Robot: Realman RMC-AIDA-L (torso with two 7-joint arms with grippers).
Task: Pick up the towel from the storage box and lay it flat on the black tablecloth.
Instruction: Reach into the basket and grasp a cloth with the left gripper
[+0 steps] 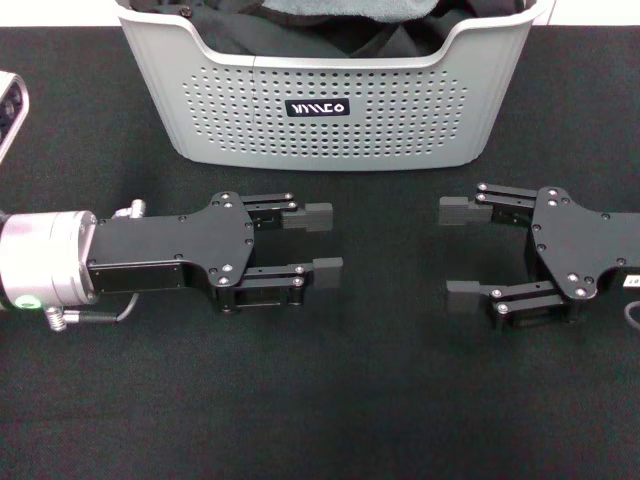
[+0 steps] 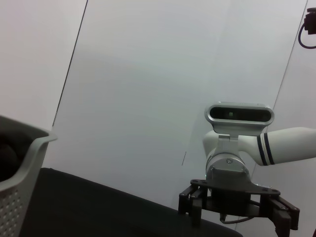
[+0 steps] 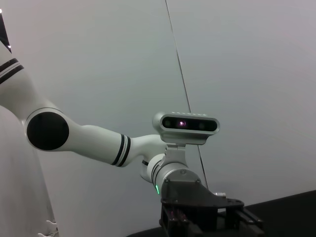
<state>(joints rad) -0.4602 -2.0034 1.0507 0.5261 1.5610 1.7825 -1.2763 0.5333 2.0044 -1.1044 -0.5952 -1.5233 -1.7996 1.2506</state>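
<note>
Grey towel [image 1: 345, 10] could be snagged with the smooth black fabric [image 1: 300, 35] in the storage box [image 1: 330, 120], since the left gripper [image 1: 322, 243] and right gripper [image 1: 462, 250] are held open, empty, above the black tablecloth [image 1: 330, 400].

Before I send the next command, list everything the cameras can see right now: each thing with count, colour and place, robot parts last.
storage box: one, light grey, perforated, black logo plate; far centre of the cloth.
towel: one, grey; inside the box at the top, only partly in view.
dark fabric: one, black, folded; inside the box under and around the towel.
black tablecloth: one, black; covers the whole work surface.
unidentified object: one, light grey and white; left edge of the head view, cut off.
left gripper: one, black, open; well above the cloth in front of the box, pointing toward the right one.
right gripper: one, black, open; well above the cloth, facing the left one, apart from it.
</note>
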